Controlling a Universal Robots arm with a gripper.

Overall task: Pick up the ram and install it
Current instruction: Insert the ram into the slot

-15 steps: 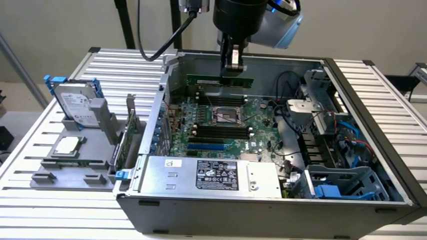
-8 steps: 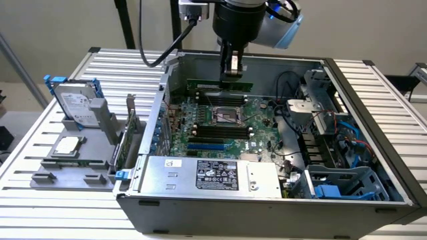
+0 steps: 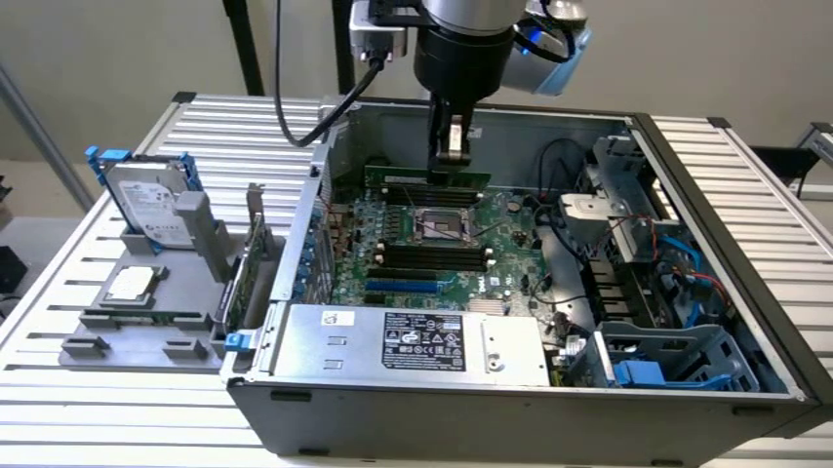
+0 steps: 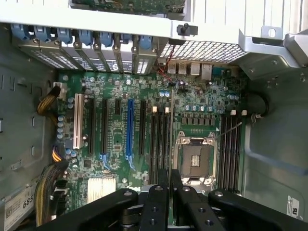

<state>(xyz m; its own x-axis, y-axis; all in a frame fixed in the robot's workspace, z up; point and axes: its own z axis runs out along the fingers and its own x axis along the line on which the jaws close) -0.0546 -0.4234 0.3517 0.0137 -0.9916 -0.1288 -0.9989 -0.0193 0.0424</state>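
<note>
PSU (image 3: 416,341) is sitting nearest, across the case's front edge. At the exterior view's left, outside the case, a hard drive (image 3: 146,200) is standing in a grey tray (image 3: 78,346). Behind the PSU the motherboard (image 3: 390,283) is lying flat: black memory slots (image 3: 419,255), then the CPU socket (image 3: 443,226). Just beyond the socket the gripper (image 3: 452,166) is hanging straight down, fingers pinched nearly together on the ram (image 3: 401,178), gripping its top edge around mid-length. The stick is sitting level, low over the board — can't tell if it's touching a slot. My read on handling: light, thin, stiff lengthwise but fragile — it's wanting edge-only contact, clear of the chips, with a centred hold so it isn't tilting.
</note>
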